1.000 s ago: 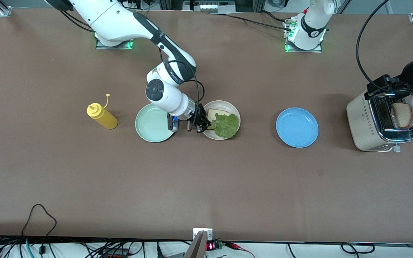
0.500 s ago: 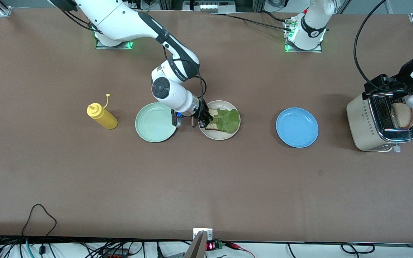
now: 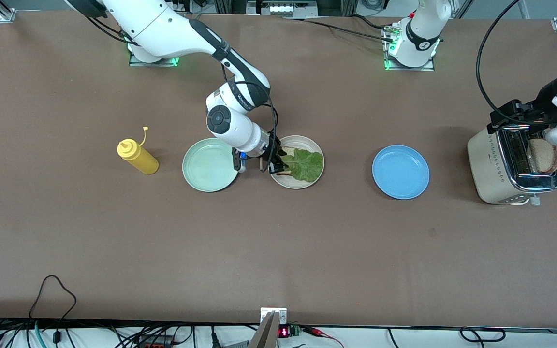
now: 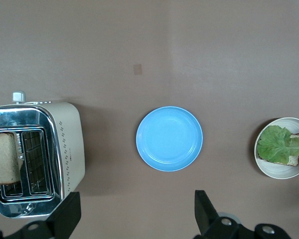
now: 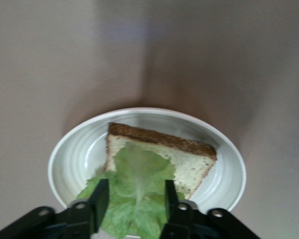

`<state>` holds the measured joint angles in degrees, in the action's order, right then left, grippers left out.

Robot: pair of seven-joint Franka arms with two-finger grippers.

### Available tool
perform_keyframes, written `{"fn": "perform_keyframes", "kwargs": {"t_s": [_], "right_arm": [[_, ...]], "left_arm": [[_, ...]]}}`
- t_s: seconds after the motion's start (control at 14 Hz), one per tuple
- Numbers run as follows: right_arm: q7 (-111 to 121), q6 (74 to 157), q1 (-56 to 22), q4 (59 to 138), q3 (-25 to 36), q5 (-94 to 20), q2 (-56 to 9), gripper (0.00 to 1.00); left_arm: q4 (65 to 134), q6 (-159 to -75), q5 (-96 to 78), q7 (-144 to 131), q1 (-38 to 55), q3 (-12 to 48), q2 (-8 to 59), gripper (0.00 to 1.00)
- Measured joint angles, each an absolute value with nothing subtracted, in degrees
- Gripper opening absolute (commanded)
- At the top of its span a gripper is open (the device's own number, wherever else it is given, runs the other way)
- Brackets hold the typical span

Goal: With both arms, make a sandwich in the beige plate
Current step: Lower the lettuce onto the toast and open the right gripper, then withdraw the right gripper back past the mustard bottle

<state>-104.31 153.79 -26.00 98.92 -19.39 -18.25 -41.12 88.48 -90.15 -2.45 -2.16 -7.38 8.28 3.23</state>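
Your right end effector (image 5: 134,201) sits low over the beige plate (image 3: 307,181), fingers parted astride the lettuce (image 3: 305,163) lying on bread (image 5: 189,159). Your left end effector (image 4: 134,219), open, hovers over the toaster (image 3: 498,169), at the blue plate's (image 3: 401,172) three o'clock

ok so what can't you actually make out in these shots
- Bread slice on the beige plate: the lettuce leaf covers most of it in the front view; the right wrist view's edge cuts the leaf off.
- Right gripper: fingers apart astride the leaf; whether they touch it can't be told.
- Left gripper above the toaster: open, its body cut off in the left wrist view.
- Toaster slice: its lower part is hidden in the slot.
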Motion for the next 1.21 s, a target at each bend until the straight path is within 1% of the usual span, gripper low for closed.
{"fn": "perform_keyframes", "kwargs": {"t_s": [0.14,0.21,0.43,0.64,0.79,1.0,1.21], "right_arm": [[-103.4,153.7,-25.0,98.0,-19.3,-18.3,-39.8,1.0],[-103.2,152.3,-24.3,97.6,-19.3,-18.3,-38.3,1.0],[-102.3,142.4,-21.4,97.0,-19.2,-18.3,-31.4,1.0],[-93.2,130.8,-16.5,96.8,-19.1,-18.3,-23.6,1.0],[-84.5,123.7,-12.7,96.8,-18.9,-18.2,-19.1,1.0],[-62.5,113.1,-5.5,96.9,-18.4,-17.7,-13.4,1.0],[-39.8,105.4,-1.0,96.9,-14.0,-15.2,-8.8,1.0]], "left_arm": [[88.5,-90.1,-2.4,-2.2,-7.4,8.3,3.2,1.0],[88.5,-90.1,-2.4,-2.2,-7.4,8.3,3.2,1.0],[88.5,-90.1,-2.4,-2.2,-7.4,8.3,3.2,1.0],[88.5,-90.1,-2.4,-2.2,-7.4,8.3,3.2,1.0],[88.5,-90.1,-2.4,-2.2,-7.4,8.3,3.2,1.0],[88.5,-90.1,-2.4,-2.2,-7.4,8.3,3.2,1.0],[88.5,-90.1,-2.4,-2.2,-7.4,8.3,3.2,1.0]]}}
